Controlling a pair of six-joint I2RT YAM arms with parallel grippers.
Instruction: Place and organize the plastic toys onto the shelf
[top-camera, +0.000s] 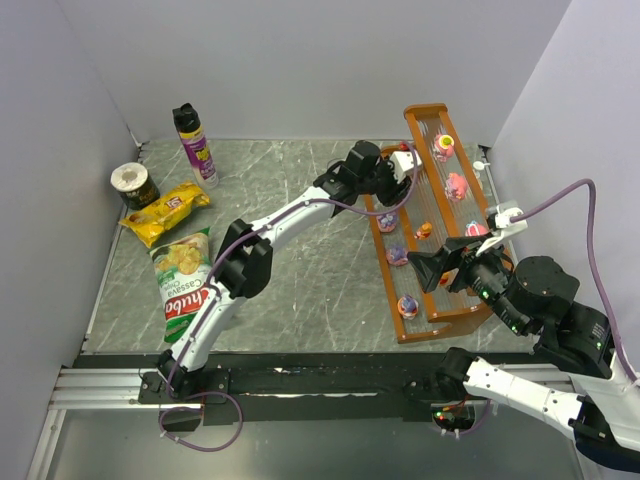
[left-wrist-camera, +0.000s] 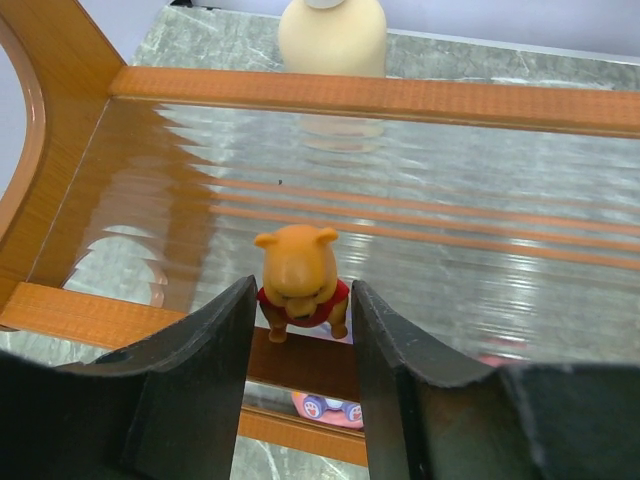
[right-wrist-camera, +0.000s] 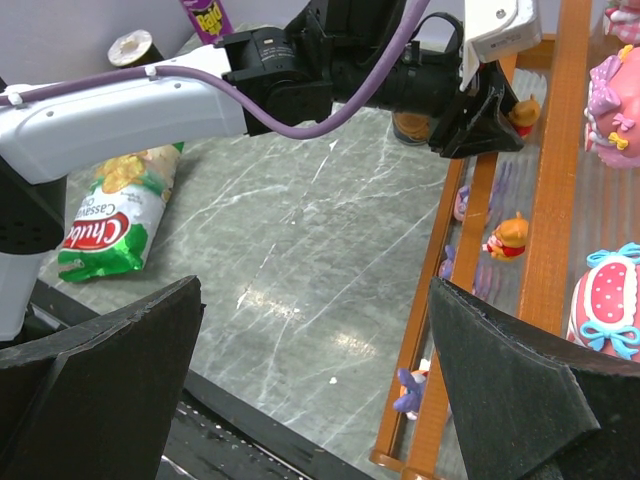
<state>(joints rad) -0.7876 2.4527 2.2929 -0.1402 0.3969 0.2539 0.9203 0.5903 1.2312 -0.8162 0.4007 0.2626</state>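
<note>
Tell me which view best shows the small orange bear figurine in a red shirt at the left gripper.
Left wrist: the orange bear figurine stands upright, close and sharp, between the left gripper's fingers. Right wrist shows it tiny beside that gripper; in top external the gripper hides it.

In the left wrist view, a cream object (left-wrist-camera: 332, 35) at twelve o'clock is cut off by the top edge; what it is cannot be told. At six o'clock a pink toy (left-wrist-camera: 325, 408) lies mostly hidden under the shelf (left-wrist-camera: 400, 98) rim. Whether the left gripper (left-wrist-camera: 300, 290) touches the bear figurine (left-wrist-camera: 295, 262) is unclear. In the right wrist view, the right edge cuts off a pink figurine (right-wrist-camera: 612, 90) at two o'clock and a dotted pink figurine (right-wrist-camera: 605, 300) at four o'clock. At five o'clock the rim half hides a purple figurine (right-wrist-camera: 408, 388).
</note>
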